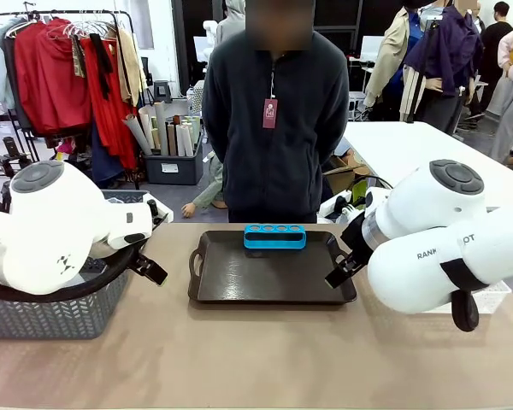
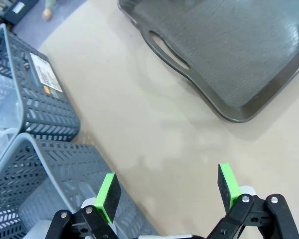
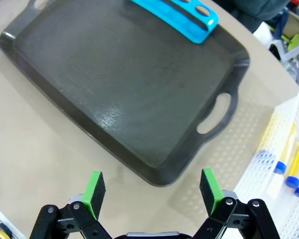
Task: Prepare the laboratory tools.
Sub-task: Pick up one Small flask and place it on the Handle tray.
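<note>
Evidently the work has barely begun. The dark grey plastic tray with cut-out handles (image 1: 265, 275) (image 2: 239, 50) (image 3: 114, 89) lies mid-frame in the front view with nothing on it but a bright blue tube rack with four round holes (image 1: 274, 236) (image 3: 184, 15) at its far edge, and every hole is empty.

The amber-yellow tubes with blue caps (image 3: 288, 147) lie in a white perforated basket (image 3: 259, 169) at the lower right of the right wrist view, apart from the tray. By my reading, the tubes, flask and beaker are all yet to be set out.

The left gripper (image 2: 167, 186) has its green pads spread wide over bare tabletop, pinching nothing. The right gripper (image 3: 152, 186) is likewise spread and empty, near the tray's closest corner.

The frame edge cuts the tubes off, so their number is unclear. In the left wrist view, grey slatted plastic baskets (image 2: 50, 114) hold something pale and translucent at the far left, too cropped to identify.
</note>
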Controlling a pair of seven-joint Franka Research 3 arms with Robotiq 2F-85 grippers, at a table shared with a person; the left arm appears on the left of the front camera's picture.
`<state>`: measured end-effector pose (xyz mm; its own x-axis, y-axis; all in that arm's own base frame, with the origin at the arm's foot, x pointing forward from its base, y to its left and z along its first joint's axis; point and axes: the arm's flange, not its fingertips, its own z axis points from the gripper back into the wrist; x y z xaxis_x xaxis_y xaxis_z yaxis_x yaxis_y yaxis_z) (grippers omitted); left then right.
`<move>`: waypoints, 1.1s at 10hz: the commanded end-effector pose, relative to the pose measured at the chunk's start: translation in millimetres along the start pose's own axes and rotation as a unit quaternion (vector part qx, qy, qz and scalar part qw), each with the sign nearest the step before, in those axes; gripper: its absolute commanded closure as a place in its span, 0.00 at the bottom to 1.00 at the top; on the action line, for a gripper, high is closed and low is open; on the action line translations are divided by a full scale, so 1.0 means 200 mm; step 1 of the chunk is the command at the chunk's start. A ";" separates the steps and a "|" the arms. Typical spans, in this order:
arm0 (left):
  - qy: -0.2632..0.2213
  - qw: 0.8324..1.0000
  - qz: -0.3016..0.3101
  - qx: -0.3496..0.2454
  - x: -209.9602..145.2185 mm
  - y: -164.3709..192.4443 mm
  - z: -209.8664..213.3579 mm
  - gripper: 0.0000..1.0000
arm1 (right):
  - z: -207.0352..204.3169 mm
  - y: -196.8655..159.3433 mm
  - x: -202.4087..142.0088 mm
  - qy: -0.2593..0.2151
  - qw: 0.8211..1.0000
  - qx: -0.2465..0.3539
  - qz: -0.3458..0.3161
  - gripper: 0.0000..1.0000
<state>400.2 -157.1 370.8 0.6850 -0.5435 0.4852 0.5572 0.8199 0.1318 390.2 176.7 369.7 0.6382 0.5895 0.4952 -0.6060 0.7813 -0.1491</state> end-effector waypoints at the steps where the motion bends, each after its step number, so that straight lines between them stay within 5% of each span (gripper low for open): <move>1: 0.022 1.000 -0.007 -0.021 0.03 -0.04 0.06 0.00 | 0.03 0.02 0.02 0.003 1.000 0.030 0.004 0.00; 11: -0.026 0.985 -0.077 -0.153 0.45 -0.05 0.47 0.00 | 0.55 -0.16 0.28 0.008 0.994 0.102 0.037 0.00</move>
<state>401.7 -205.1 490.0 0.5702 -0.6366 0.5192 0.7450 0.6670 -0.0004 384.1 173.7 491.0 0.6176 0.6292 0.4719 -0.7039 0.7099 -0.0252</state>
